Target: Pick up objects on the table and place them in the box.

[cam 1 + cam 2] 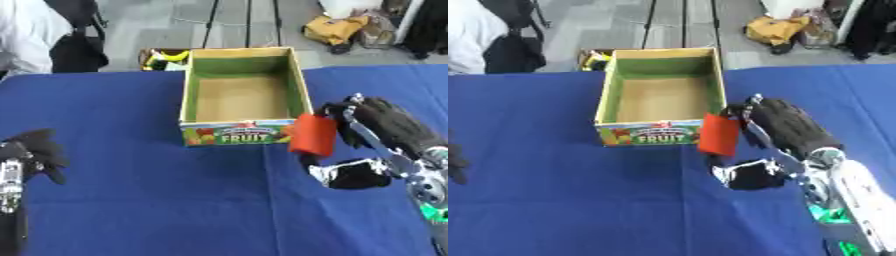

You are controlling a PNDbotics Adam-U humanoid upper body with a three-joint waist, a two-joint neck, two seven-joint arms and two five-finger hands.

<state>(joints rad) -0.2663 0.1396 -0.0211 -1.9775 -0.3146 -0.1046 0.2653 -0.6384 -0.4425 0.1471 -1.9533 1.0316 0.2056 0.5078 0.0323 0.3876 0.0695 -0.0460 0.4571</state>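
Observation:
An open cardboard box [242, 132] with green inner walls and "FRUIT" printed on its front stands at the middle back of the blue table; nothing shows inside it. My right hand [376, 120] is curled round a red cylindrical can [313, 135], held upright above the cloth just right of the box's front right corner. My left hand [35, 150] is held above the table at the left edge, fingers relaxed and holding nothing.
The blue cloth [157, 200] covers the whole table. Behind the box's far left corner sits a dark container with yellow and green items [164, 57]. A person in white stands at the far left edge. Bags lie on the floor beyond.

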